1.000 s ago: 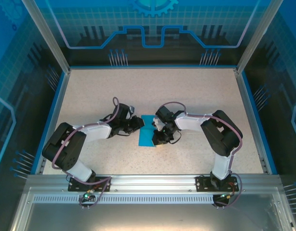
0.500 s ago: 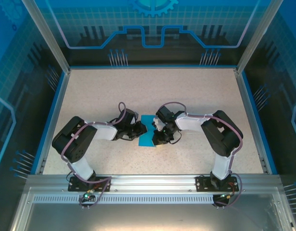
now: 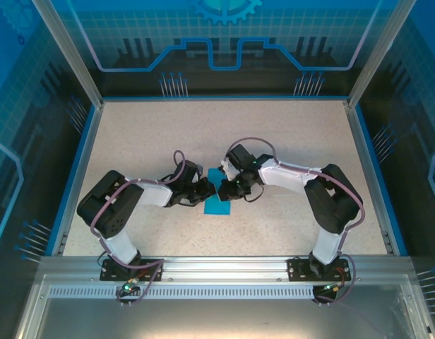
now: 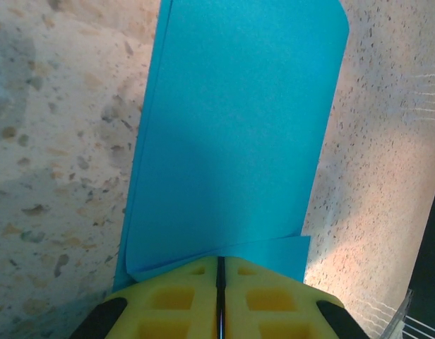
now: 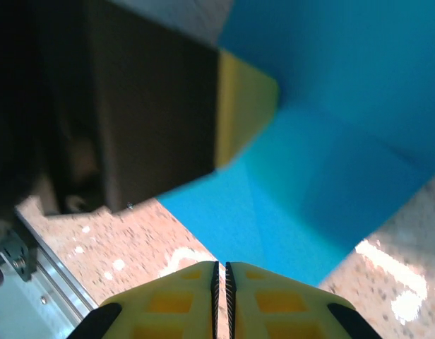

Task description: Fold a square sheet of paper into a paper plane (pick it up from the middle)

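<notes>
Teal square sheet of paper (image 3: 219, 203) sits mid-surface (image 3: 274, 134), partly folded, between my left gripper (image 3: 208, 189) and my right gripper (image 3: 225, 190), the left nearly closed at its near edge of the sheet, the right raised above it, empty.

Speckled beige table (image 3: 168, 134), rimmed in blue along the left, far and right edges. Carries one teal-blue sheet of paper (image 3: 219, 206) near the middle, slightly toward the near edge. Folded into a narrow strip, lying mostly flat, one end lifted off the top.
</notes>
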